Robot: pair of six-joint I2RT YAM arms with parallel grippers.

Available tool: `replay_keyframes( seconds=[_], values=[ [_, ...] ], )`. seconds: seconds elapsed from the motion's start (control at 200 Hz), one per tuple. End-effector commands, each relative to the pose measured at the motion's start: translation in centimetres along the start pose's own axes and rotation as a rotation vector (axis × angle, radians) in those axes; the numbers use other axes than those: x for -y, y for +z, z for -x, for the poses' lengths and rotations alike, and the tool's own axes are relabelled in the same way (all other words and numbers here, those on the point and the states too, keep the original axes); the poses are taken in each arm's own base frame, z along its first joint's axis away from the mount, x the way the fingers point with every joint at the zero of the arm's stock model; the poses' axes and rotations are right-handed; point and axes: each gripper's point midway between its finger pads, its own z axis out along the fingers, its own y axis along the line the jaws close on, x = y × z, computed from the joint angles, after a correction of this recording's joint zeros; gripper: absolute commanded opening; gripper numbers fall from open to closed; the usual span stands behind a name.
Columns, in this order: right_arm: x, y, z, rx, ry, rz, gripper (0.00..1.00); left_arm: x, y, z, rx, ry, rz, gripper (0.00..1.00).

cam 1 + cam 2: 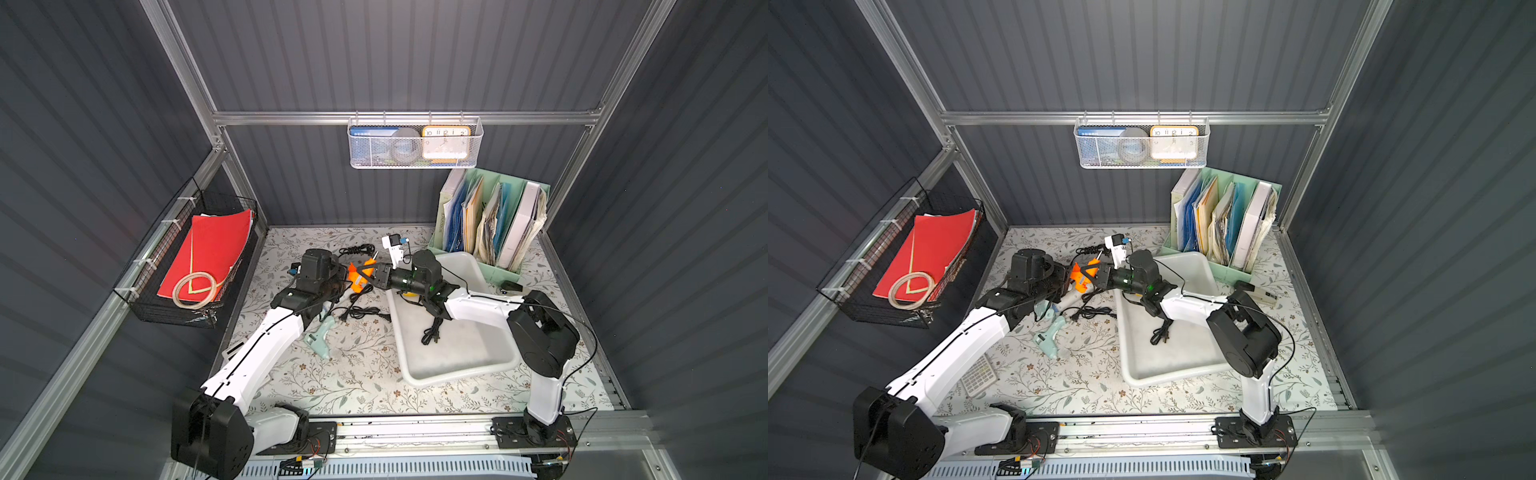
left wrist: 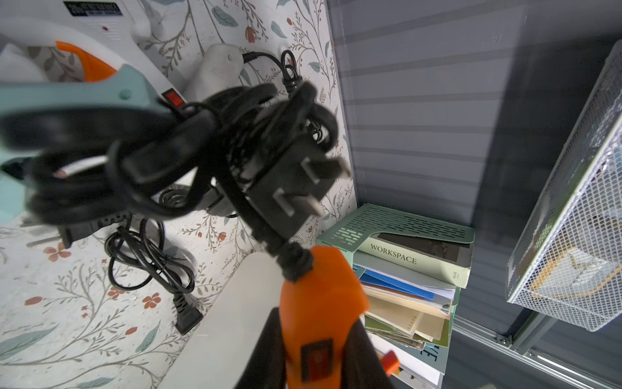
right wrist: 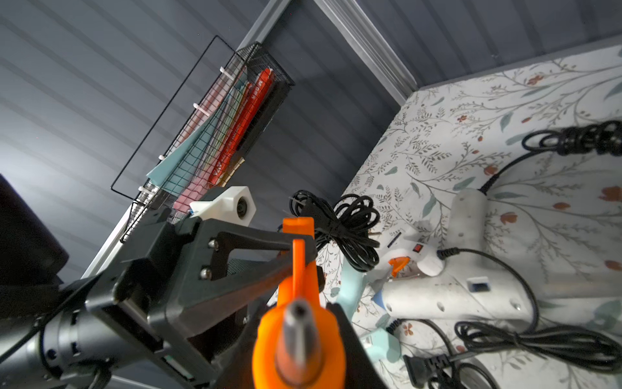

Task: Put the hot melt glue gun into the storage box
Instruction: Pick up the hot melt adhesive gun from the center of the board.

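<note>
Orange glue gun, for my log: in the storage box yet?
Out: left gripper and right gripper hold the orange glue gun beside the storage box.

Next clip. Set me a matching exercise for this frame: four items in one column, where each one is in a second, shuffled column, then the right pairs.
Items
1. orange glue gun
2. mint glue gun
3. storage box
4. clock

Places
A. inside the white mesh basket
B. lying ungripped on the tabletop
C. clamped by the left gripper and the right gripper
D. resting on the tabletop with a black cord inside

Pairs: 1-C, 2-B, 3-D, 4-A
</note>
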Motion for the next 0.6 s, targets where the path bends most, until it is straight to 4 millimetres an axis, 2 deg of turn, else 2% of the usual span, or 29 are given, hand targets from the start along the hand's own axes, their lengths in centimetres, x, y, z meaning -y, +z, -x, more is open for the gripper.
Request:
replay_keyframes(
  seconds=[0.0,0.05,0.125,0.24,0.39,0.595],
  values=[
    [-0.4,0.4,0.1,-0.012,0.001,0.002,0.07,1.0,-0.7,0.1,-0.005,-0.004,-0.066,0.17],
    [-0.2,0.2,0.0,-0.017,-0.004,-0.018,0.0,0.8,-0.8,0.3,-0.001,-0.007,-0.066,0.39],
    [-0.2,-0.3,0.3,-0.022,-0.021,-0.053,0.0,0.6,-1.2,0.7,0.009,-0.005,-0.072,0.68],
    [0.0,-1.2,0.5,-0.041,-0.034,-0.127,0.0,0.0,-2.5,1.8,0.054,0.01,-0.055,0.99],
    [0.2,-2.5,0.5,-0.103,-0.062,-0.237,0.0,-0.8,-3.8,3.8,0.119,0.041,-0.02,1.0],
    [0.4,-4.9,0.4,-0.269,-0.129,-0.415,0.0,-2.5,-3.4,6.4,0.161,0.09,0.06,1.0]
  ],
)
